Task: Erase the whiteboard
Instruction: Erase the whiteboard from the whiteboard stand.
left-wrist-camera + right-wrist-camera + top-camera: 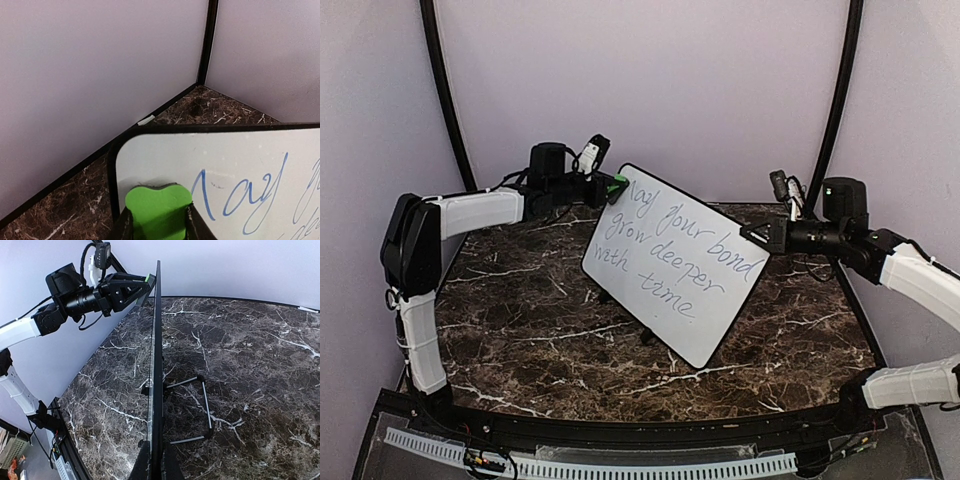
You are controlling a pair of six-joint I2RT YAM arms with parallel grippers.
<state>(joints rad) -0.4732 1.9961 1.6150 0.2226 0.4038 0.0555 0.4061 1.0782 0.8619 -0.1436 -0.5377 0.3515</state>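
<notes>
- Dark marble-patterned table point(520, 330): bare surface lies near and left of the board; the pale walls stand close behind it, so there is little room at the far side.
- Large white rectangular whiteboard with thin black frame point(675, 265): stands upright mid-table, set at a diagonal, all its writing unerased except part of the first letter.
- Thin silver-grey wire stand point(202, 410): props the board from behind.
- Right gripper point(755, 233): pinched tight on the board's right edge, presumably to steady it against wiping pressure.
- Left gripper point(610, 190): clamped on the eraser at the board's far-left corner.
- Small green eraser block point(157, 212): lies against the left part of the first letter, so a rightward sweep looks unobstructed.
</notes>
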